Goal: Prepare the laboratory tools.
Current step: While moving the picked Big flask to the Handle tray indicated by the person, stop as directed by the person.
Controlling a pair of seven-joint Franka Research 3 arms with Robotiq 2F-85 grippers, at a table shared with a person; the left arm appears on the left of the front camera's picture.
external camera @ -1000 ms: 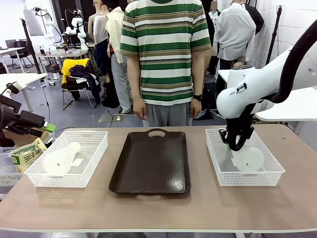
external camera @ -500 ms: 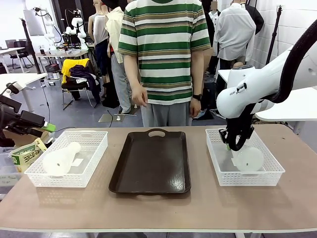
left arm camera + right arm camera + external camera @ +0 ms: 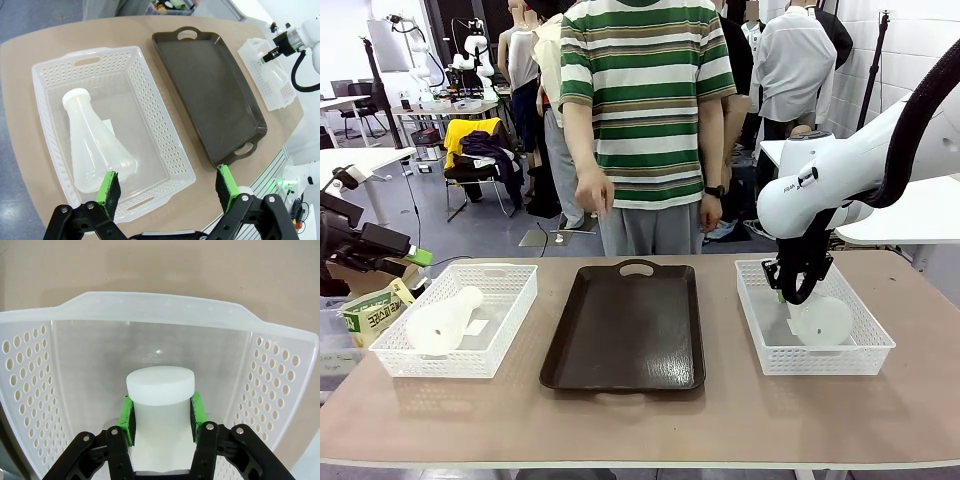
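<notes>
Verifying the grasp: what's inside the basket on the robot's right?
One frosted Erlenmeyer flask, its neck clamped by the right hand. Flask and hand hide the basket floor beneath them; a small white label is also visible inside.

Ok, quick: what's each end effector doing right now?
Left end effector: open, holding nothing.
Right end effector: closed on the right flask, at its neck.

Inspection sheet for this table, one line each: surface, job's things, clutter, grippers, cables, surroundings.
Surface: brown table, bare dark tray in the middle.
Job's things: left flask lying in the left basket; right flask in the right basket.
Clutter: green-and-white carton at the left edge.
Grippers: left gripper open, touching nothing; right gripper shut on right flask's neck.
Cables: black hose over the right arm.
Surroundings: person in striped shirt across the table.
</notes>
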